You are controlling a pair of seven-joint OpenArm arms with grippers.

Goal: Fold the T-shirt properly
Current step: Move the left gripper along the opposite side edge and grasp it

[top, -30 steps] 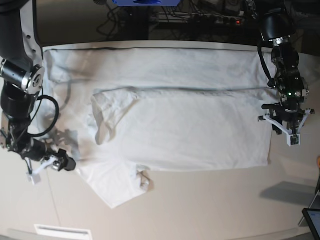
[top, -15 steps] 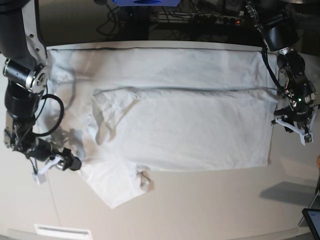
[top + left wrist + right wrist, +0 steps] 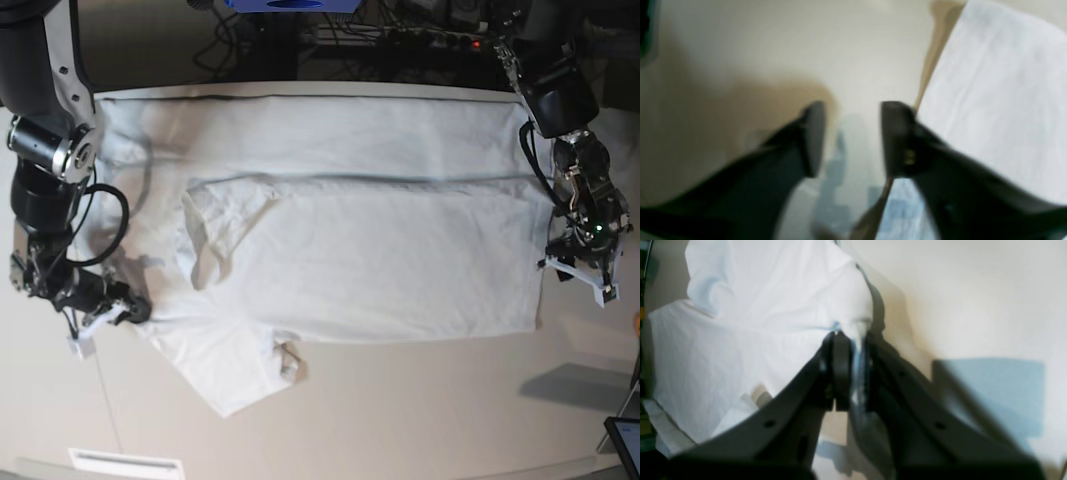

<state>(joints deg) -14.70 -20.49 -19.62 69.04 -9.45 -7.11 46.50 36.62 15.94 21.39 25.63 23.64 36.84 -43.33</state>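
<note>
T-shirt (image 3: 360,250) shoulder edge visible between right fingers (image 3: 841,370)

Off-white surface against a dark, cable-strewn back

The surface (image 3: 400,420) is smooth and pale, evenly lit, with soft shadows near its right side. Behind its far edge lie tangled cables (image 3: 235,45), a power strip (image 3: 430,38) with a red light and a blue object (image 3: 290,5). A white vent (image 3: 125,463) sits bottom left.
</note>
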